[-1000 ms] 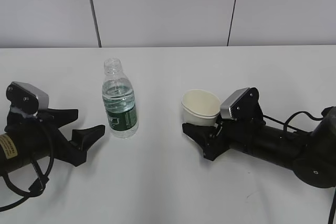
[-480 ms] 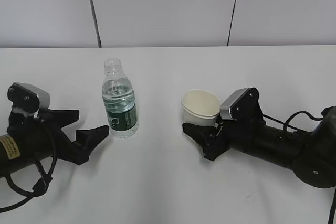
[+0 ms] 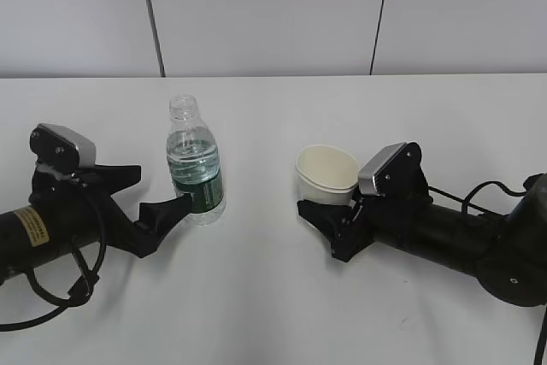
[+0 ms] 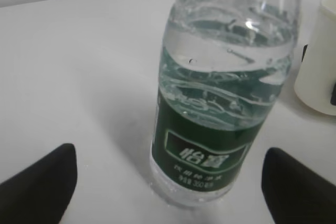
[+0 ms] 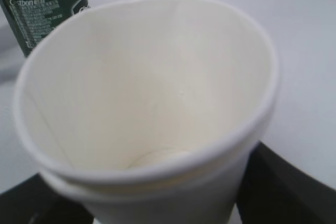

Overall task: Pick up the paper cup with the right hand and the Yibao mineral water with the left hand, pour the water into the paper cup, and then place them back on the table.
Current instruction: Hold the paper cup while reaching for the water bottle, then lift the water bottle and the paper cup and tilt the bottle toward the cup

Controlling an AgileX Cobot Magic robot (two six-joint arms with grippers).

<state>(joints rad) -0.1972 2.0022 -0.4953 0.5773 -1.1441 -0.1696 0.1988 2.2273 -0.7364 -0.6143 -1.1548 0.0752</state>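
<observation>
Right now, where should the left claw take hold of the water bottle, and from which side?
Grip the Yibao mineral water across its green label band, coming level from the left claw side. The bottle stands upright and uncapped, and the band is straight-walled, unlike the ribbed shoulders.

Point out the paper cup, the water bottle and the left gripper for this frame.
paper cup (image 3: 327, 175), exterior view, on its pale inner wall.
Yibao mineral water (image 4: 210, 145), left wrist view, on the green label.
left hand (image 3: 152, 192), exterior view, midway between its open fingertips.
</observation>
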